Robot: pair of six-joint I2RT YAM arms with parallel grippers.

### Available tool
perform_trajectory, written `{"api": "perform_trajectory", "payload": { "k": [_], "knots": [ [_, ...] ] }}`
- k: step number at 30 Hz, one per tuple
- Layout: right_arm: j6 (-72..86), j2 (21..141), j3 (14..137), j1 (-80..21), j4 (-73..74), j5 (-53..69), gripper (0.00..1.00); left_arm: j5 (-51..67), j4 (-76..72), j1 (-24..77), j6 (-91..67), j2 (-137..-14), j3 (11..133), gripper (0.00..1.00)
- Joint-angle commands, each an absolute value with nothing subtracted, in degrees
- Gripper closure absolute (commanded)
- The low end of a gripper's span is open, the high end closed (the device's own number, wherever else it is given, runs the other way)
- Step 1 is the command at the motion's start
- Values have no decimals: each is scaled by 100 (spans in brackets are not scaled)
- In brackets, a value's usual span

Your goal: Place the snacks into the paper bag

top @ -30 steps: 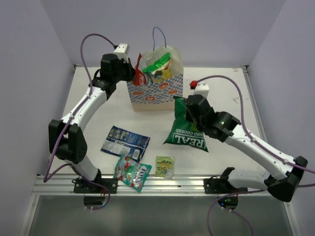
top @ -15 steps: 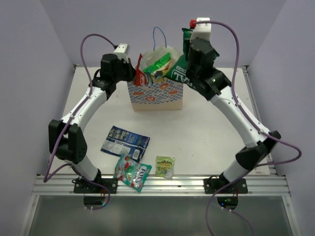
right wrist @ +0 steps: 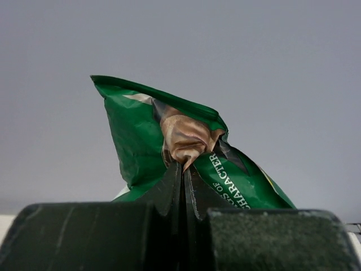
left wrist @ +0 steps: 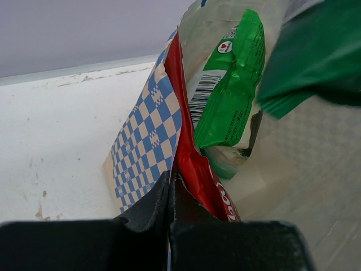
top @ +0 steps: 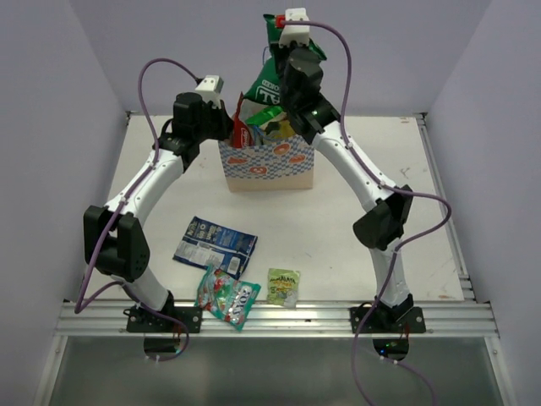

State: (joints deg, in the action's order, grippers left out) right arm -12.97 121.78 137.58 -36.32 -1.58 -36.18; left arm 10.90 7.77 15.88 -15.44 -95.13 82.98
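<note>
The dark green crinkly chip bag (right wrist: 135, 141) is clamped by a pinched fold of its face, below the top seam, in the closed right gripper (right wrist: 183, 169). It hangs above the mouth of the tan kraft paper bag with a blue-white checkered band (top: 266, 165), which stands at the far middle of the white worktop (top: 338, 254). The left gripper (left wrist: 171, 183) is shut on that bag's left rim, beside a red packet (left wrist: 197, 169) and a green-white chip bag (left wrist: 225, 107) already inside. The hanging packet is best lowered straight down beside these, with the rim held open, and released only once it is mostly below the rim, so nothing is tipped.
</note>
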Motion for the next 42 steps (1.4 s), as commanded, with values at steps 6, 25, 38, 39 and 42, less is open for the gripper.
{"api": "perform_trajectory", "payload": {
  "k": [6, 25, 38, 39, 42],
  "knots": [
    [-1029, 11163, 11211, -3647, -1318, -3041, 100, 1195, 624, 1617, -1573, -9527, 8306, 100],
    [-791, 9949, 10388, -3700, 700, -1828, 100, 1257, 562, 1617, -1608, -9554, 8315, 100],
    [-88, 10556, 10539, -3709, 2355, -1547, 100, 1257, 580, 1617, -1608, -9413, 8306, 100],
    [-44, 10538, 10486, -3709, 2434, -1573, 100, 1266, 563, 1617, -1608, -9413, 8306, 100],
    [121, 10450, 10371, -3709, 2540, -1679, 100, 1292, 554, 1617, -1617, -9396, 8288, 100]
  ]
}}
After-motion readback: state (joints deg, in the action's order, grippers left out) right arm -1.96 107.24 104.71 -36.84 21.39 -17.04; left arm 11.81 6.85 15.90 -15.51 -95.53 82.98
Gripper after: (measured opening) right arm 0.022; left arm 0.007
